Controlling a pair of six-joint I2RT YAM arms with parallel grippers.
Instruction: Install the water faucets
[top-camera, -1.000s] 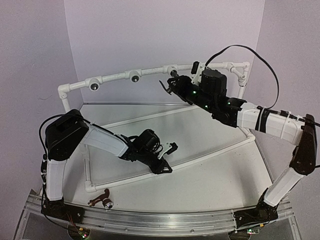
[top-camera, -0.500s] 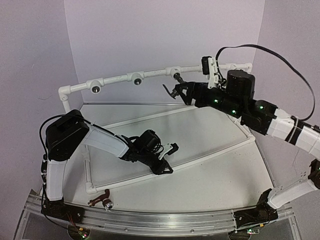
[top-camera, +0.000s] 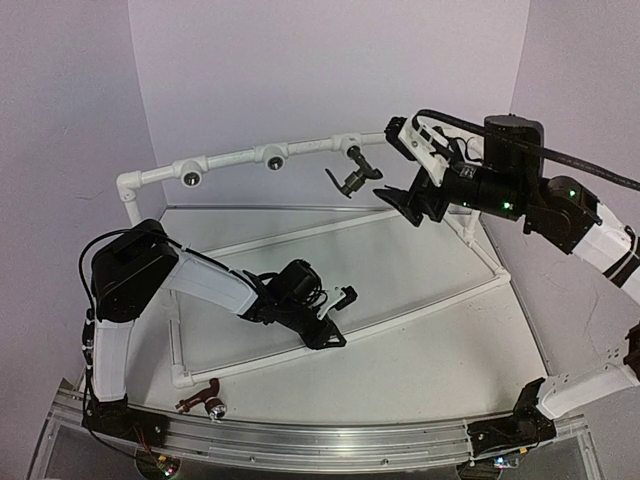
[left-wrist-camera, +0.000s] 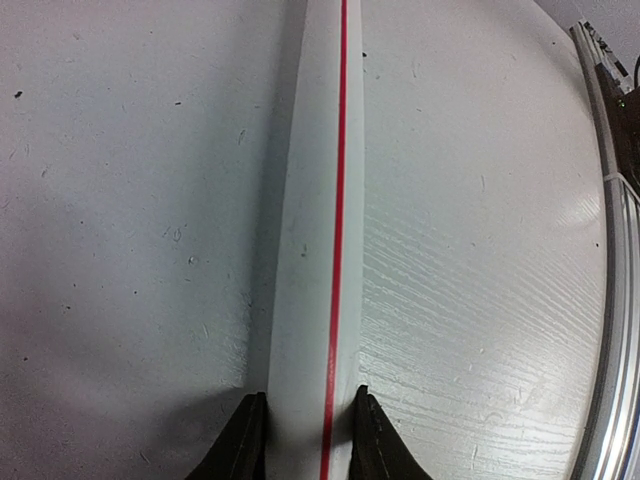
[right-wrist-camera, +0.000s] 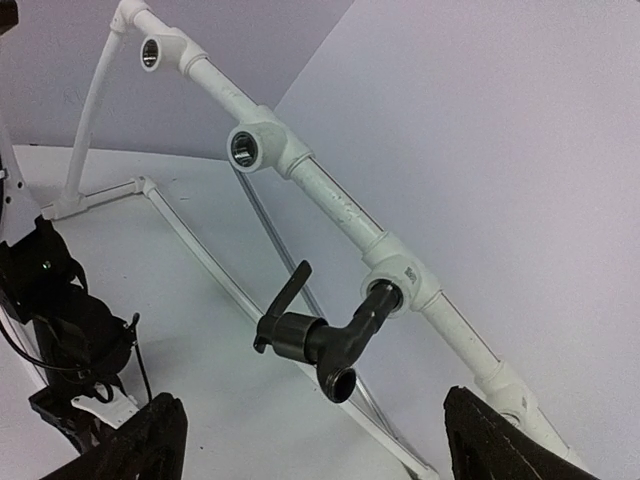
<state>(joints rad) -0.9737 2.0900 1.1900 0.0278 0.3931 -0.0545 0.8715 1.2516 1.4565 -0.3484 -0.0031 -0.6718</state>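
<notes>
Fingers (right-wrist-camera: 150, 445) of the right gripper (right-wrist-camera: 318, 445) have parted and backed off the black faucet (right-wrist-camera: 312, 342), apparently installed in the pipe frame (right-wrist-camera: 330, 195); the left gripper (left-wrist-camera: 305, 440) clamps the base pipe (left-wrist-camera: 310, 200).

Ahead of the right gripper (right-wrist-camera: 315, 440), the black lever tap fitting (right-wrist-camera: 318, 340) reads matt, possibly plastic. White pipe frame (right-wrist-camera: 330, 190): smooth plastic, slight sheen. Beneath the left gripper (left-wrist-camera: 308, 440), white tabletop (left-wrist-camera: 470, 300) shows glossy, speckled wood grain.

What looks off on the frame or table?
The black faucet juts from its tee socket at a slant, so it may not be fully seated. The reddish-brown faucet lies on its side near the table's front edge, outside the pipe frame. Nothing looks spilled or broken.
</notes>
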